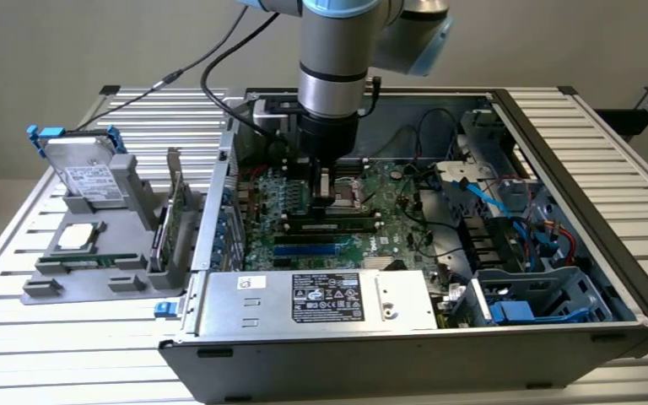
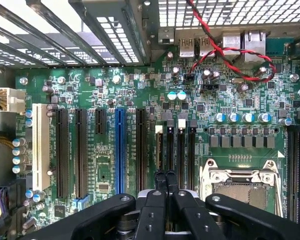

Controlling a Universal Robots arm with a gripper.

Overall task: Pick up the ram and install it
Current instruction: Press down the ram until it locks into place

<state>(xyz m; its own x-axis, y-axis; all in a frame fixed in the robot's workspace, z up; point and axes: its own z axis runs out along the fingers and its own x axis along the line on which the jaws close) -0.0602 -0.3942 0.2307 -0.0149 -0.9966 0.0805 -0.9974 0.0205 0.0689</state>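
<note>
Table (image 1: 65,337): ribbed aluminium slats. Directly on it: 1 open computer case (image 1: 414,354), centre to the exterior view's right; 1 grey parts holder (image 1: 88,278), just beside it at the exterior view's left.

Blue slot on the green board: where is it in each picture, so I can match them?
Exterior view: the blue slot lies between the silver power box and the tool.
Wrist view: the blue slot runs among black slots, beyond the tool.
Shared landmark: the tool.
</note>
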